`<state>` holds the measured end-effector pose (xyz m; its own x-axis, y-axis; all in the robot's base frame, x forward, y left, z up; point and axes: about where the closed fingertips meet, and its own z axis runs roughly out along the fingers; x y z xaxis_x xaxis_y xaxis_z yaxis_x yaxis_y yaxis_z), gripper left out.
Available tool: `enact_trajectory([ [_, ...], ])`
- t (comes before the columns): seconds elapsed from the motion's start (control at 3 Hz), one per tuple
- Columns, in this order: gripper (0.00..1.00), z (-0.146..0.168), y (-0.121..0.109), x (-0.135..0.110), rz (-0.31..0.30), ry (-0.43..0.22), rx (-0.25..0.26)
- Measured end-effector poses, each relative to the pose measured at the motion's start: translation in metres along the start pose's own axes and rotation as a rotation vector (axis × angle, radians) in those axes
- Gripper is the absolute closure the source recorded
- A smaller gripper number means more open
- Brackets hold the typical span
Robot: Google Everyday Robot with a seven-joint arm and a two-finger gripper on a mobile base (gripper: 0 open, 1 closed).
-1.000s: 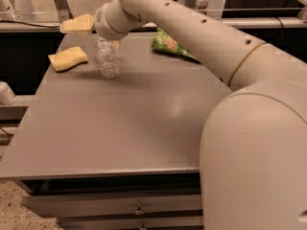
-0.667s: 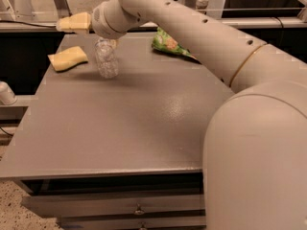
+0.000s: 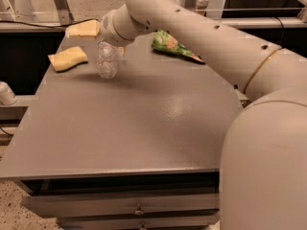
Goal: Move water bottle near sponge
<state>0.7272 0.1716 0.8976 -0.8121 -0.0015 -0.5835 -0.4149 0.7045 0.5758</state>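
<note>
The water bottle [image 3: 106,60], clear and ribbed, stands upright on the grey table [image 3: 144,123] near its far left corner. The sponge [image 3: 68,59], flat and pale yellow, lies just left of the bottle with a small gap between them. My gripper [image 3: 100,38] hangs right above the bottle's top at the end of the cream arm. One yellowish finger pad [image 3: 84,28] sticks out to the left, clear of the bottle. The other finger peeks out behind the bottle's right shoulder. The bottle's cap and neck are hidden by the wrist. The gripper looks open and holds nothing.
A green snack bag [image 3: 171,44] lies at the table's far edge, right of the bottle. My arm [image 3: 216,42] crosses the table's right side, and its large body fills the right front. Drawers [image 3: 139,207] sit under the table's front edge.
The bottle stays standing in the same spot by the sponge. The gripper's left pad has shifted slightly above it.
</note>
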Motion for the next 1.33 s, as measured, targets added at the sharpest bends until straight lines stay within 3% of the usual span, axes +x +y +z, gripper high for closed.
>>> enact_trajectory([
  [0.33, 0.0, -0.019, -0.013, 0.001, -0.007, -0.026, 0.025],
  [0.67, 0.0, -0.059, -0.04, 0.001, -0.05, -0.081, 0.091],
  [1.33, 0.0, -0.155, -0.105, 0.016, -0.235, -0.158, 0.202],
])
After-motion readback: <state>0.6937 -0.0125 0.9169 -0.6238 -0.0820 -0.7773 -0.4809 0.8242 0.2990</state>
